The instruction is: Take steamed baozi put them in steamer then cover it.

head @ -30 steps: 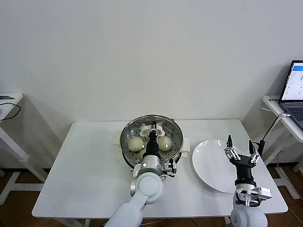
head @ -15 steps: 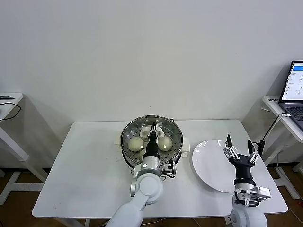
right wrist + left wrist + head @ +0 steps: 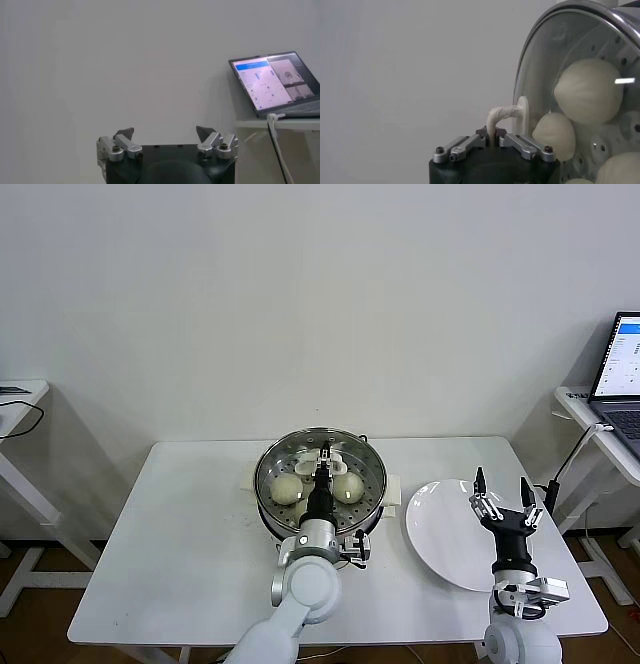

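**Baozi under the lid, my left gripper at the handle**

Baozi (image 3: pixel 288 489) sit inside the steamer (image 3: pixel 372 502), which stands near the far edge of the white table (image 3: pixel 190 534), about midway along it. Two buns show clearly from the head view through the glass lid (image 3: pixel 280 456), one on each side of my left arm; the left wrist view shows more pale rounded buns pressed close together behind the glass. The lid rests on the steamer's rim, covering it.

My left gripper (image 3: pixel 323 455) reaches over the lid to its white handle (image 3: pixel 334 454). From the wrist, the handle (image 3: pixel 506 114) sits right between my jaws, which stand only narrowly parted around it; I cannot tell whether they still pinch it.

My right gripper (image 3: pixel 501 493) hovers above the white plate (image 3: pixel 440 534), which lies toward the table's right edge, well apart from the steamer. Its fingers are spread wide and hold nothing.

A laptop (image 3: pixel 620 379) stands open on a separate stand beyond the table's right side.
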### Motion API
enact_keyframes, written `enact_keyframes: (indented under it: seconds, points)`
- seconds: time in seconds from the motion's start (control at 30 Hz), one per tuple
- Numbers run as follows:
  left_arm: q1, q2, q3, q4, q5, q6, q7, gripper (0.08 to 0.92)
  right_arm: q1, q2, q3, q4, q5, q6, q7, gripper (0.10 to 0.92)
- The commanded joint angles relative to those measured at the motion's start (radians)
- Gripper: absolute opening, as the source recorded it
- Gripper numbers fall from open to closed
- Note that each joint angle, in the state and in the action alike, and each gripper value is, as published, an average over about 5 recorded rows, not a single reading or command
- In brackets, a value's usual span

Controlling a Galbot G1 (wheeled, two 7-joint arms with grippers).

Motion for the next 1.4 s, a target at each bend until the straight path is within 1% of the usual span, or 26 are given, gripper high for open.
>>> enact_keyframes:
  seconds: [0.03,0.23,0.33,0.4,0.47,0.53,0.63,0.67,0.7,0.77,0.83,0.9,0.97,1.13,1.4]
  points:
    - [0.079,0.075,0.008,-0.144,-0.004,-0.004,-0.001,0.416,0.001,-0.004,0.0,-0.003,0.002,0.004,0.0,0.823]
    - [0.144,0.145,-0.001,-0.276,-0.022,0.0,-0.014,0.589,0.002,-0.009,-0.002,-0.005,0.001,0.008,0.0,0.823]
    - [0.183,0.175,-0.026,-0.373,-0.047,0.0,-0.031,0.676,0.003,-0.011,-0.003,-0.004,0.002,0.009,-0.001,0.823]
    - [0.225,0.191,-0.065,-0.443,-0.086,-0.007,-0.058,0.735,0.004,-0.013,-0.004,-0.005,0.003,0.007,-0.001,0.823]
    - [0.283,0.202,-0.134,-0.511,-0.18,-0.03,-0.106,0.779,0.004,-0.016,-0.004,-0.002,0.001,-0.004,-0.004,0.823]
    - [0.348,0.21,-0.219,-0.568,-0.356,-0.064,-0.192,0.811,0.004,-0.02,-0.003,0.005,-0.002,-0.027,-0.009,0.823]
    - [0.447,0.207,-0.378,-0.616,-0.715,-0.169,-0.329,0.821,-0.001,-0.027,0.001,0.031,-0.01,-0.086,-0.017,0.823]
    - [0.478,0.199,-0.438,-0.619,-0.839,-0.216,-0.361,0.822,-0.003,-0.03,0.003,0.042,-0.011,-0.11,-0.021,0.823]
    - [0.506,0.187,-0.498,-0.617,-0.952,-0.267,-0.374,0.822,-0.005,-0.032,0.006,0.053,-0.012,-0.131,-0.024,0.823]
    - [0.547,0.158,-0.615,-0.595,-1.139,-0.357,-0.377,0.822,-0.008,-0.035,0.011,0.074,-0.014,-0.172,-0.03,0.823]
    - [0.566,0.127,-0.708,-0.55,-1.251,-0.428,-0.356,0.823,-0.009,-0.036,0.014,0.088,-0.02,-0.196,-0.04,0.823]
    - [0.576,0.097,-0.773,-0.5,-1.327,-0.483,-0.322,0.823,-0.009,-0.037,0.015,0.099,-0.025,-0.207,-0.05,0.823]
    - [0.588,0.076,-0.806,-0.461,-1.374,-0.514,-0.294,0.823,-0.009,-0.037,0.014,0.107,-0.03,-0.212,-0.059,0.823]
    - [0.616,0.061,-0.794,-0.427,-1.399,-0.563,-0.257,0.823,-0.017,-0.034,0.017,0.124,-0.049,-0.222,-0.068,0.823]
    - [0.616,0.056,-0.748,-0.423,-1.397,-0.57,-0.252,0.823,-0.045,-0.035,0.02,0.147,-0.063,-0.233,-0.067,0.823]
